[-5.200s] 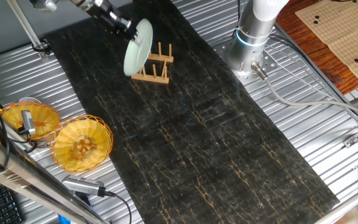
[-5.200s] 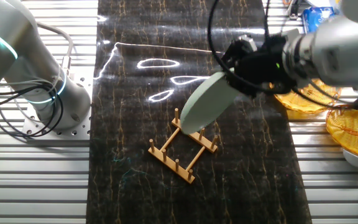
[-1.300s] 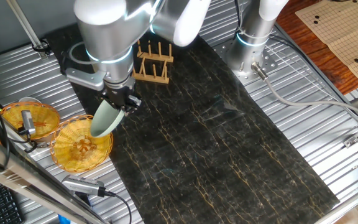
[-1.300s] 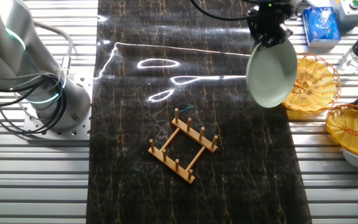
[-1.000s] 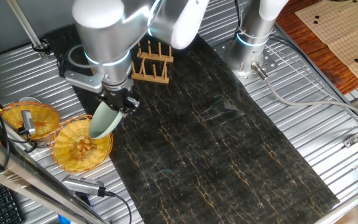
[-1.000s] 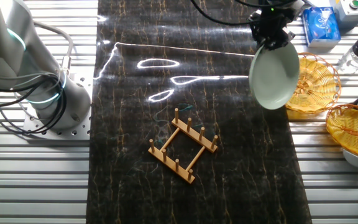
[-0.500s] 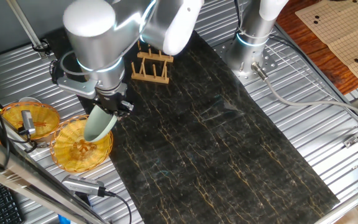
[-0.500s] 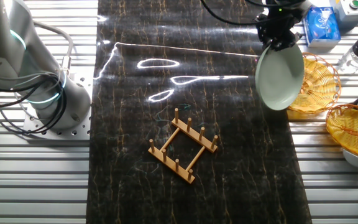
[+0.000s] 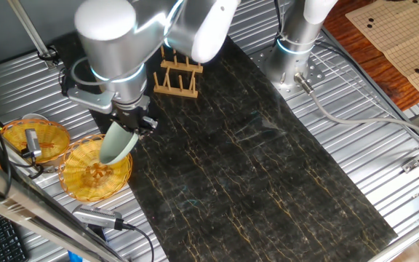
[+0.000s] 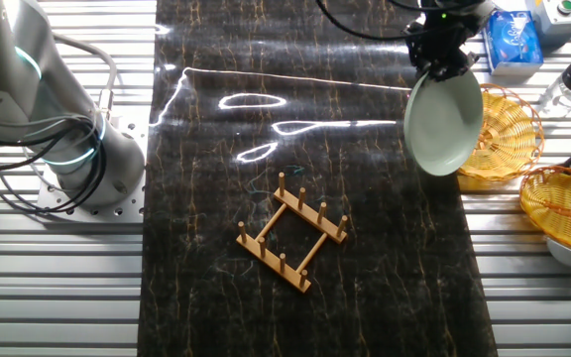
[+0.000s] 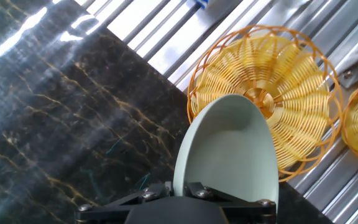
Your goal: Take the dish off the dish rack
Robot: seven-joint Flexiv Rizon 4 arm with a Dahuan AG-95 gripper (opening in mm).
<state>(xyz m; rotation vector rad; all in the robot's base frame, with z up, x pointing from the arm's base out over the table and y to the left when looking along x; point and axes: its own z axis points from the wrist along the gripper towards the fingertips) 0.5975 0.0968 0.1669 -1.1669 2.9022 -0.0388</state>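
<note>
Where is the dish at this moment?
The dish hangs in the hand at the dark mat's edge, beside a yellow basket and away from the dish rack.

Dish (image 10: pixel 445 119): round, shallow, pale mint-green, glossy; plain surface.
Dish state: off the rack, held in the air by its upper rim.
Dish pose: tilted, near upright, hanging rim-down.
Dish position: over the edge of the dark mat, well apart from the rack.
Dish rack (image 10: pixel 291 230): small, light wood, slatted base, upright pegs.
Rack state: bare, standing flat on the dark mat.
</note>
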